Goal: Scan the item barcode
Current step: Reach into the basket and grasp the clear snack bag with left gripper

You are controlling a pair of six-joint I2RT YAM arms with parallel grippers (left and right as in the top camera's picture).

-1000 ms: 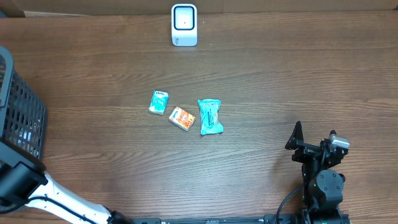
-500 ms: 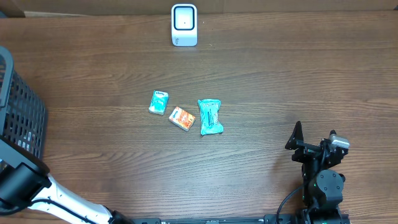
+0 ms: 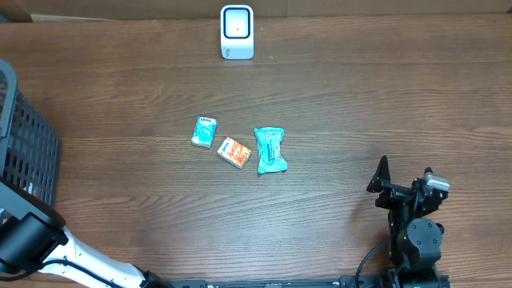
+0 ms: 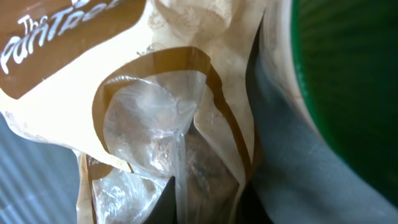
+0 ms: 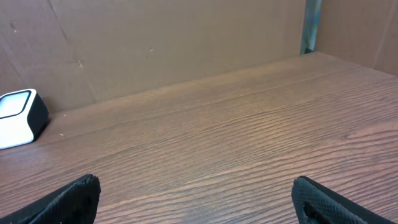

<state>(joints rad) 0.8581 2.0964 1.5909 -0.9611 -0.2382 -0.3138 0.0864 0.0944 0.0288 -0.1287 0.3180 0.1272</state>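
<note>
In the left wrist view a cream and brown snack bag (image 4: 155, 93) with a clear window fills the frame. My left gripper (image 4: 205, 202) is shut on the bag's clear plastic, which is pinched between its dark fingertips (image 4: 166, 202). Overhead, the left arm (image 3: 32, 240) shows, beside the black basket (image 3: 28, 152); its gripper is hidden. The white barcode scanner (image 3: 238, 32) stands at the table's far edge and also shows as the scanner (image 5: 18, 117) in the right wrist view. My right gripper (image 5: 199, 202) stands open over bare wood at the front right (image 3: 384, 184).
Three small packs lie mid-table: a teal tissue pack (image 3: 205, 131), an orange pack (image 3: 234, 152) and a teal packet (image 3: 270, 150). A green object (image 4: 348, 62) lies next to the bag in the basket. A cardboard wall (image 5: 155, 37) backs the table.
My left gripper has closed on the bag's plastic. The left arm shifted slightly by the basket. The right arm has not moved.
</note>
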